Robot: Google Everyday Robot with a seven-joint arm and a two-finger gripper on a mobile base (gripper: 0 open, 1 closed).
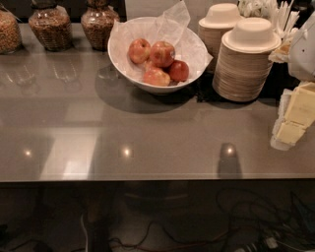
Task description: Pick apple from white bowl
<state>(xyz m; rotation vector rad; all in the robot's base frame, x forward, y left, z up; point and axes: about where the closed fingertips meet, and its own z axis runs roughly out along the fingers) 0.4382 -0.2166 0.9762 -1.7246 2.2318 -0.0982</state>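
Note:
The white bowl [119, 61] stands at the back middle of the grey counter, lined with crinkled white paper. Several apples lie in it. The apple [162, 53], the largest and red-orange, sits in the upper middle of the pile. A paler yellow-orange apple [139, 50] lies to its left, a smaller dark red one [179, 70] to its right, and another [156, 77] in front. My gripper [294, 117], white with yellowish parts, is at the right edge of the view, above the counter, well right of the bowl and lower in the frame.
Two stacks of beige paper bowls [246, 61] [220, 24] stand just right of the white bowl. Three glass jars [49, 27] line the back left. White utensils [280, 15] stand at the back right. The counter's front edge [147, 179] runs across, with cables below.

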